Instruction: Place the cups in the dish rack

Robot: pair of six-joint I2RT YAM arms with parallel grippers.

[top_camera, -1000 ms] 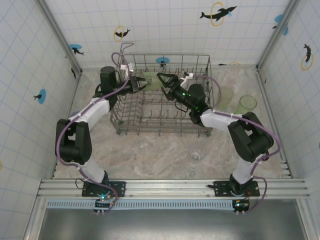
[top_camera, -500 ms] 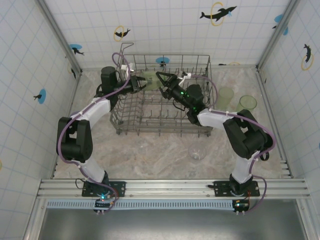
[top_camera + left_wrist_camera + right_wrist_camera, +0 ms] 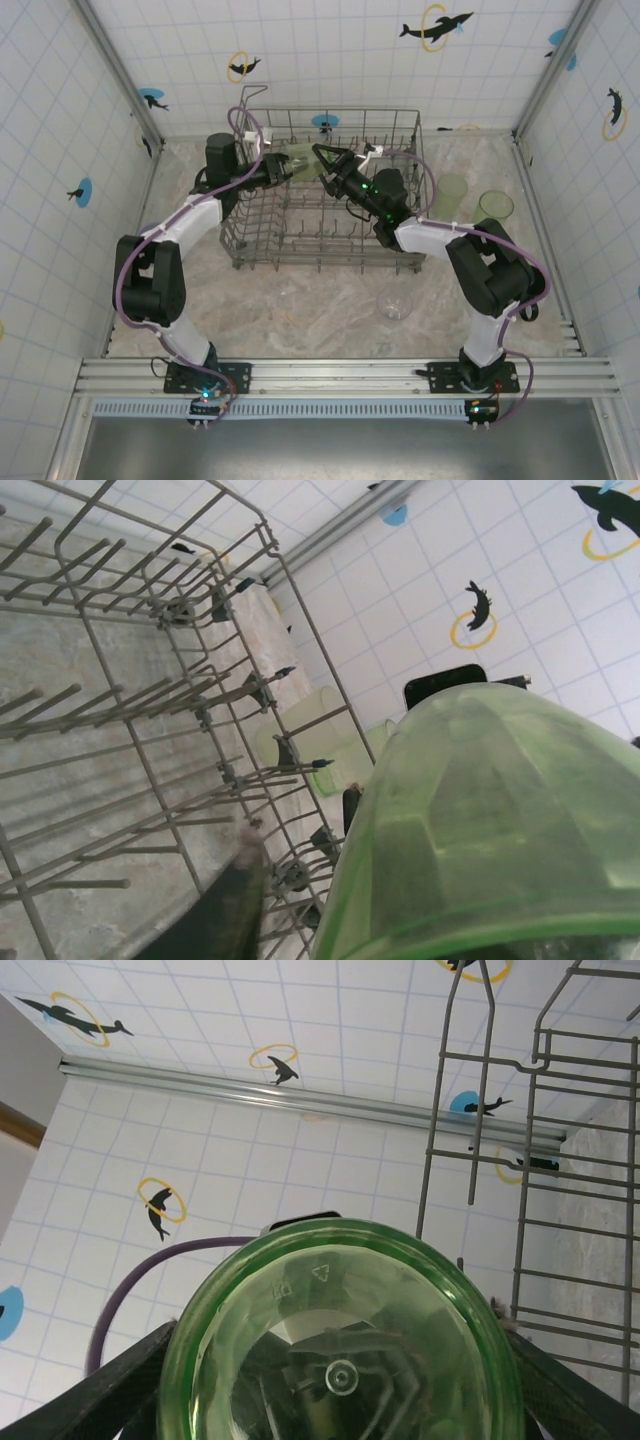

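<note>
Though ajar, left claw (image 3: 288, 171) beside green tumbler (image 3: 340, 1350), right claw (image 3: 325, 163) around it.

Left arm (image 3: 190, 222) and right arm (image 3: 440, 238) are showing black joints, white covers. Purple cables (image 3: 116, 290) are trailing along both. Left hand (image 3: 288, 170) and right hand (image 3: 322, 158) are appearing black.

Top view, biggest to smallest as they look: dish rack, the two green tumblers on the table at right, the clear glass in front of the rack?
1. Dish rack, by far.
2. Green tumbler nearer the rack and far-right green tumbler: about alike, not ranked.
3. Clear glass, slightly smaller, though its faint outline leaves that unsure.
</note>
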